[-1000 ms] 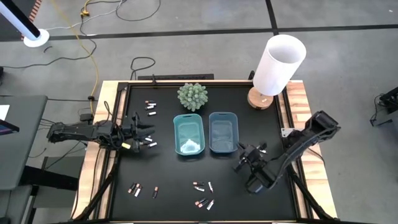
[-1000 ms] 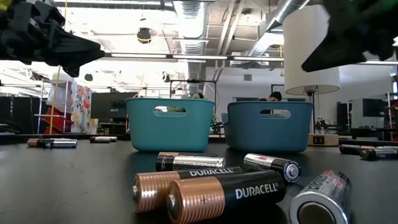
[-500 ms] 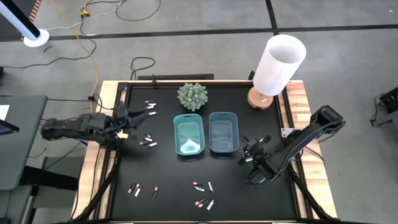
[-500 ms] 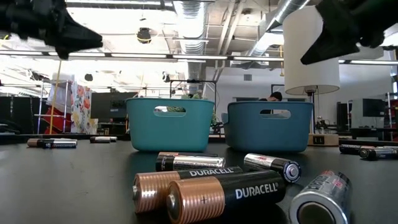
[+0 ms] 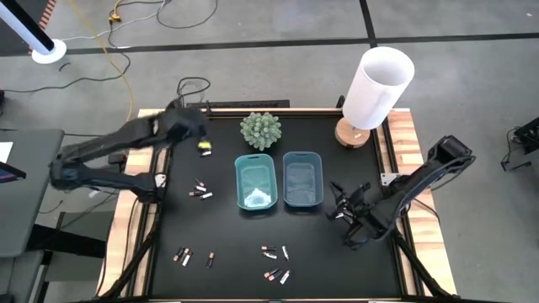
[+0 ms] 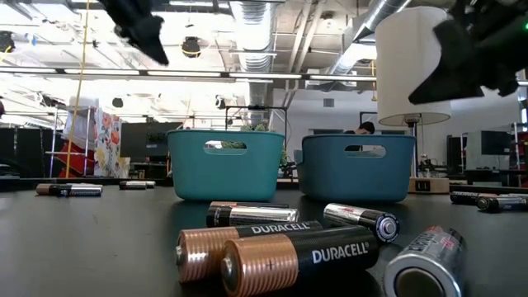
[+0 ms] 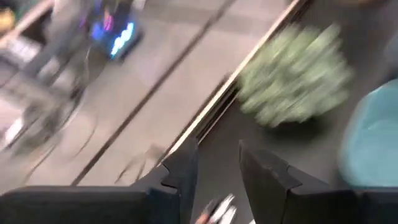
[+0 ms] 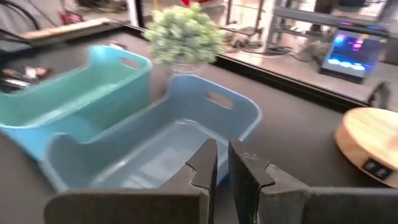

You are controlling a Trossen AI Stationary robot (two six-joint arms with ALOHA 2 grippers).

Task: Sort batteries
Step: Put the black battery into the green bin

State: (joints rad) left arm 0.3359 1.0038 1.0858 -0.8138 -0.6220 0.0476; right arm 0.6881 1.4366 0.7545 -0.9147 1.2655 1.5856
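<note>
High view: left pincer [image 5: 204, 148], fingers parted with nothing seen between, hangs over far-left batteries [image 5: 203, 145] beside the plant [image 5: 260, 130]. Right pincer [image 5: 344, 210] (fingers nearly together, empty) waits near the blue tray [image 5: 303, 157], probably ready for sorting.

The setting was an open industrial lab or workshop. Exposed ceiling ducts [image 6: 252, 25] and pipework ran overhead above strip lighting. The floor [image 5: 278, 50] was bare grey concrete crossed by loose cables [image 5: 118, 50]. Beyond the counter [image 5: 227, 227] stood equipment racks and a lit monitor [image 8: 348, 53].

Two trays [image 5: 256, 183], plant [image 5: 260, 130], lamp [image 5: 376, 87].
</note>
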